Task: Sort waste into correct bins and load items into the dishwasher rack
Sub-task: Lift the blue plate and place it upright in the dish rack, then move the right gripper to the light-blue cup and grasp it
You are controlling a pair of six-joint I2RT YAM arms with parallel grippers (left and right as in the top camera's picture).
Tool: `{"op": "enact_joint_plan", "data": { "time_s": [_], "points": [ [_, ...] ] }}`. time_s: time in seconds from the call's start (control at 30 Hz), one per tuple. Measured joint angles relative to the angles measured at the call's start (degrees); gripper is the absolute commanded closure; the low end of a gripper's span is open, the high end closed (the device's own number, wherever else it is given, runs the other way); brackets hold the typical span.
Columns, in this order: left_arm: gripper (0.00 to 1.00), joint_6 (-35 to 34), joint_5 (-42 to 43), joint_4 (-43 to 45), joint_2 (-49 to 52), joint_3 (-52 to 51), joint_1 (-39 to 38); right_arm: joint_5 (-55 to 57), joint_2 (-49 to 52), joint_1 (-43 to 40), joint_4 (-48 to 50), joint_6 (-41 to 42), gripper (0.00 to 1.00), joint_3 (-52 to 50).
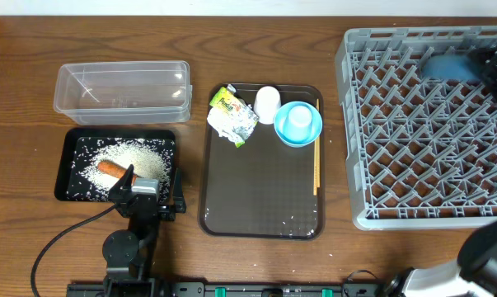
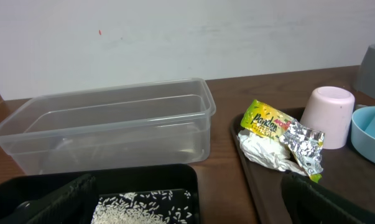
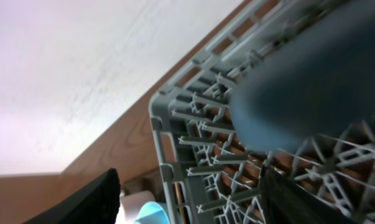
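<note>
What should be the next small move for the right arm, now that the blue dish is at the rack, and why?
Probably lift the right gripper straight up and away from the dishwasher rack. Its fingers stand apart in the wrist view, and the dark-blue dish seems to lie in the rack's far corner, no longer held. The cup, bowl and chopsticks wait on the brown tray.

Dark-brown serving tray [image 1: 260, 194] mid-table, long side running front to back, a few white specks near its front edge. Wooden table [image 1: 34, 49], brown grain, bare at far left. Pale wall [image 2: 175, 37] behind the table w/ tiny red dot.
</note>
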Motion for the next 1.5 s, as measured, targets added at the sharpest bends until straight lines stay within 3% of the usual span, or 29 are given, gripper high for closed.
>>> {"op": "enact_joint_plan", "data": {
  "time_s": [0.1,0.13,0.17,0.2,0.4,0.6,0.77,0.93,1.2,1.5],
  "points": [
    [0.04,-0.02,0.00,0.00,0.00,0.00,0.00,2.27,-5.62,0.00,-2.36,0.39,0.21,0.00],
    [0.04,0.00,0.00,0.00,0.00,0.00,0.00,2.75,-7.43,0.07,-3.04,0.52,0.17,0.00],
    [0.04,-0.02,0.00,0.00,0.00,0.00,0.00,3.15,-10.03,0.20,-3.93,0.59,0.03,0.02],
    [0.04,0.00,0.00,0.00,0.00,0.00,0.00,3.30,-12.07,0.35,-4.81,0.87,0.01,0.02],
    [0.04,-0.02,0.02,0.00,0.00,0.00,0.00,2.29,-22.51,7.34,-8.33,0.87,0.03,0.07],
    [0.04,-0.02,0.02,0.00,0.00,0.00,0.00,7.76,-25.07,25.97,-11.04,-0.17,0.02,0.35],
    [0.04,0.00,0.00,0.00,0.00,0.00,0.00,24.00,-18.23,43.10,-13.35,-0.61,0.01,0.33],
    [0.04,0.00,0.00,0.02,0.00,0.00,0.00,34.29,-8.44,52.09,-12.96,-0.52,0.01,0.31],
    [0.04,0.00,0.00,0.00,0.00,0.00,0.00,41.62,6.51,56.72,-11.74,0.09,0.05,0.22],
    [0.04,-0.02,0.00,0.00,0.00,0.00,0.00,43.71,15.98,56.96,-10.19,0.28,0.06,0.04]
  ]
}}
